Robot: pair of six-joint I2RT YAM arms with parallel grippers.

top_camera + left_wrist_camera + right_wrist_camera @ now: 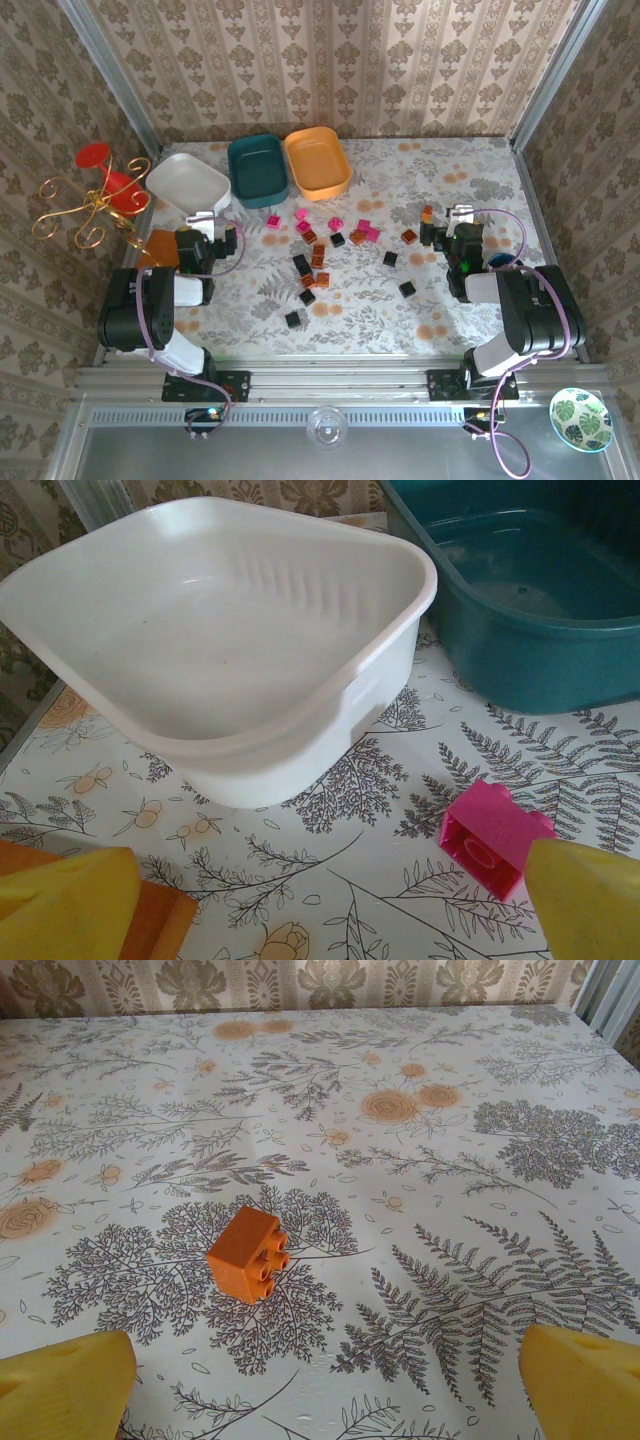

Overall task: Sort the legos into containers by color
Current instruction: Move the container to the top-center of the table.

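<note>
Left claw: yellow-padded fingers spread wide, nothing between them; low over the floral-print table, just short of the white rounded-rectangle plastic tray.
Right claw: spread too, empty; hovers at the table's right side, aimed at a small orange plastic lego block lying on its side, studs facing sideways.
Pink lego: small magenta plastic block, tipped over with its hollow underside toward the camera, just beside the left claw's right finger, near the dark teal plastic tray.
Other legos: pink, orange-red and black, loose mid-table, several pink ones close to the teal and orange trays.
Trays: white, teal and an orange plastic tray in a row at the far edge; white one is empty (the others look so too).
Stage: judged barely started, nothing sorted.
Risk 1: both nearby blocks lie tipped, so closing fingers may catch a corner and flick the block away.
Risk 2: the pink block sits off-centre, so a straight descent would probably knock it.
Risk 3: the left finger is over a flat orange-brown mat; its edge could snag.
</note>
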